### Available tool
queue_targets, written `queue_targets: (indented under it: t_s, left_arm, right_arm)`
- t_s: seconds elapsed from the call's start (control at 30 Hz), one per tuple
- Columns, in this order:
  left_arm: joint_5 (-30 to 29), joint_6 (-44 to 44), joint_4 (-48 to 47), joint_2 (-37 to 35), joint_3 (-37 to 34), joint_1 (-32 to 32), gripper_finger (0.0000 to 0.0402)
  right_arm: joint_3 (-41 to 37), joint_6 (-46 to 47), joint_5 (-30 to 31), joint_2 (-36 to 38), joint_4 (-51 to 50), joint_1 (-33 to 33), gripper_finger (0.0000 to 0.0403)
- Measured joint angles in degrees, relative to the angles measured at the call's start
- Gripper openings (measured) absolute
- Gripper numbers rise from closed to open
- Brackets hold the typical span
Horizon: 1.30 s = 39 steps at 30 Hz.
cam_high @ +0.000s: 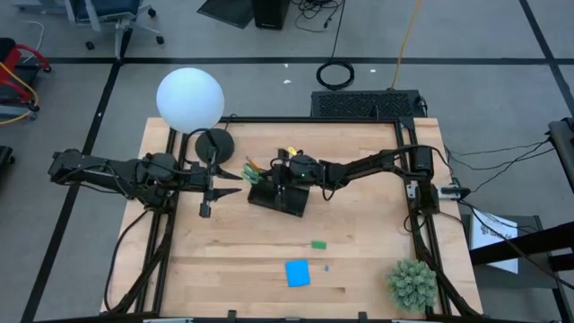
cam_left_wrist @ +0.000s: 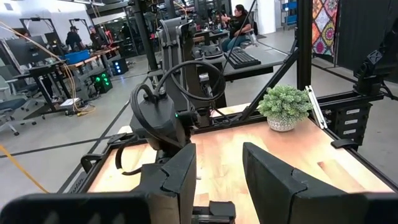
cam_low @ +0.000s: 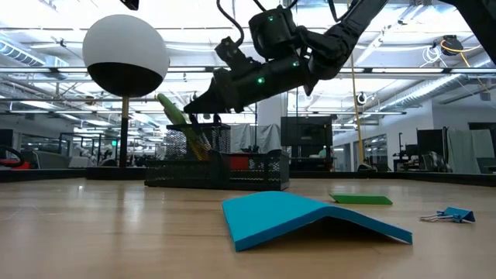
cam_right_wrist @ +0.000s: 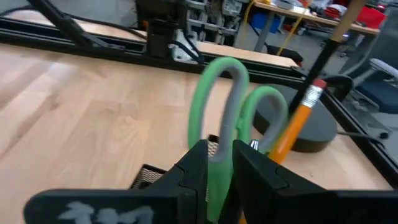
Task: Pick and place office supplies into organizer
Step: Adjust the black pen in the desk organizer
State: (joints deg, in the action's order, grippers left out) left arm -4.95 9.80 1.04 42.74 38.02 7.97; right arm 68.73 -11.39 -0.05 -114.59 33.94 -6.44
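- Right gripper point(cam_right_wrist: 219, 163): its fingers are clamping the green-handled scissors point(cam_right_wrist: 225, 99) by one handle loop, directly above the organizer point(cam_high: 279, 196) near the table's middle; the scissors are standing handles-up in the taller upright compartment.
- Orange pencil point(cam_right_wrist: 297, 118): it is leaning, eraser end up, just beside the scissors in that same compartment.
- Left gripper point(cam_left_wrist: 217, 171): it is hovering over the left part of the table point(cam_high: 359, 269) beside the lamp base point(cam_high: 215, 144), its fingers standing apart with nothing between them.
- Blue sticky-note pad point(cam_high: 298, 273): it is lying on the near part of the table, well apart from the organizer; in the low view its sheet is arching upward.
- Green eraser point(cam_high: 318, 244): it is lying flat between the pad and the organizer.
- Small blue clip point(cam_low: 448, 215): it is resting on the wood just beside the pad.
- Potted plant point(cam_high: 413, 283): it is standing at the table's near right corner.
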Motion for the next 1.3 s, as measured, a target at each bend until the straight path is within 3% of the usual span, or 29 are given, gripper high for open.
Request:
queue_targets:
  t_s: [0.77,1.13,1.3]
  left_arm:
    - [0.02,0.0,0.0,0.0,0.0,0.0,0.0131]
    - [-0.02,0.02,-0.55,0.0,0.0,0.0,0.0131]
    - [-0.02,0.02,-0.55,0.0,0.0,0.0,0.0131]
  right_arm:
    - [0.0,-1.43,1.67,0.6,0.17,0.42,0.0069]
    - [0.0,-0.07,1.92,1.84,-1.73,0.52,0.0158]
    - [0.0,-0.2,8.17,1.81,-3.39,0.49,0.0177]
